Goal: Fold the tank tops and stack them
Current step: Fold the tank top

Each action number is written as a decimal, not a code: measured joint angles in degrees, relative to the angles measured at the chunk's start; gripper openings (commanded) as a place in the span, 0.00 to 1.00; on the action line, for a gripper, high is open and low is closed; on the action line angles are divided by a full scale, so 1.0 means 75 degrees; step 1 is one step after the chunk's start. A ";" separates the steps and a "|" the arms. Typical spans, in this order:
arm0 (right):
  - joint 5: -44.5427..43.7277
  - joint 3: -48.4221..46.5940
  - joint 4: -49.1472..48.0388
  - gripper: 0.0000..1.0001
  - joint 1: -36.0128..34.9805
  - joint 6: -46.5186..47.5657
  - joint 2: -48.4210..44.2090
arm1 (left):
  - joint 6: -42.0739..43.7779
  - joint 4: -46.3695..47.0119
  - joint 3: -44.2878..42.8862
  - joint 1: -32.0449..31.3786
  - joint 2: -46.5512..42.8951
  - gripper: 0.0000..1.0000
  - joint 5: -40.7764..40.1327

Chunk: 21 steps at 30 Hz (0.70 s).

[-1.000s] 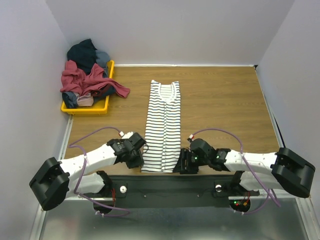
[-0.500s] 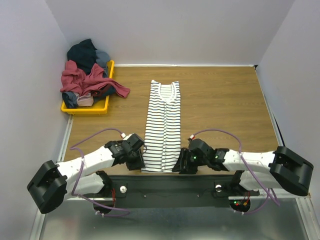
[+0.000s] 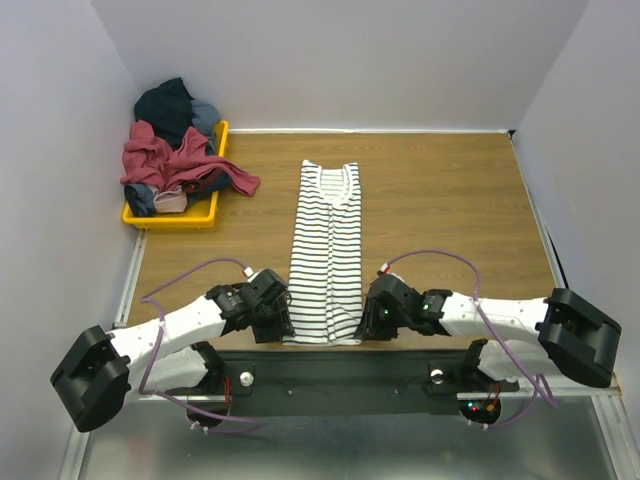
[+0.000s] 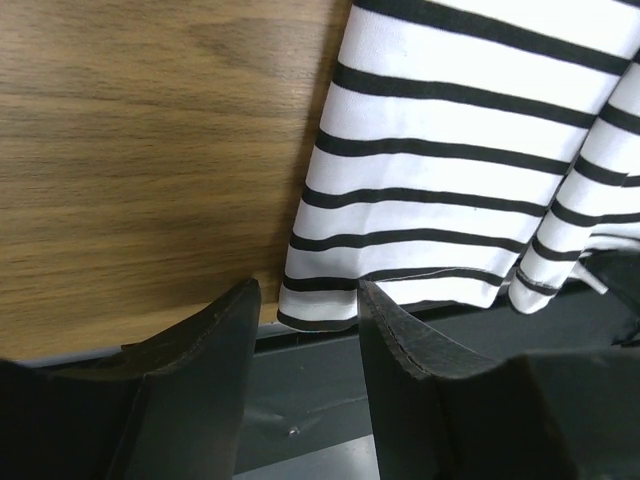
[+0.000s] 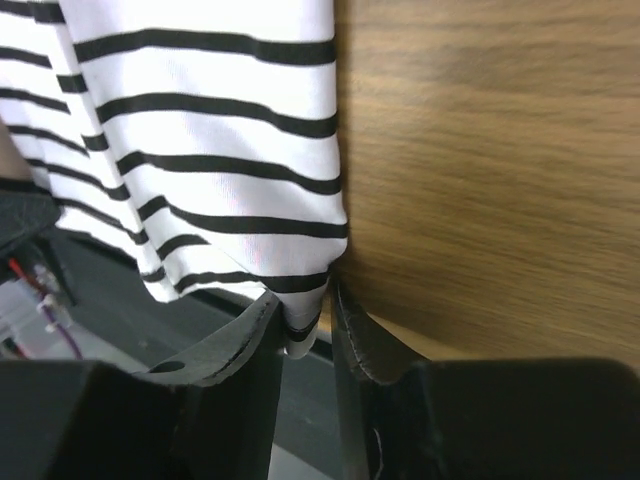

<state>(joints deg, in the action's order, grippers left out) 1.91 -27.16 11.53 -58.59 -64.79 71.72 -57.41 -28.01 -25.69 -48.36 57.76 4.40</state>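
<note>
A white tank top with thin dark stripes [image 3: 325, 250] lies folded into a long narrow strip down the middle of the wooden table, neckline at the far end, hem at the near edge. My left gripper [image 3: 278, 322] is at the hem's left corner. In the left wrist view [image 4: 308, 300] its jaws stand open with the hem corner [image 4: 318, 305] between the tips. My right gripper [image 3: 368, 322] is at the hem's right corner. In the right wrist view [image 5: 303, 298] its jaws are pinched on that corner [image 5: 305, 325], which hangs over the table's edge.
A yellow tray [image 3: 170, 216] at the back left holds a heap of dark, red and blue clothes [image 3: 175, 150] that spills over its right rim. A black rail [image 3: 330, 365] runs along the near table edge under the hem. Walls close in on three sides.
Both grippers have stayed at the hem's two corners. The right jaws have closed on the cloth. The tank top has not shifted.
</note>
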 measured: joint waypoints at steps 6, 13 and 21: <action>-0.0466 -0.0440 0.0667 0.47 0.0003 0.0385 0.0175 | 0.0017 0.0396 0.0230 0.0009 -0.0134 0.54 0.0289; -0.0595 -0.0784 0.0909 0.69 0.0003 0.0755 0.0195 | 0.0015 0.0624 0.0393 0.0009 -0.0306 0.49 0.0414; -0.1014 -0.0373 0.1955 0.67 0.0003 0.0577 -0.0772 | -0.0006 0.0906 0.0551 0.0009 -0.0300 0.34 0.0557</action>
<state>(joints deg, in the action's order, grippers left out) -5.69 -29.95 26.20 -58.57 -60.47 65.93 -57.45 -21.21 -21.56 -48.29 55.51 8.58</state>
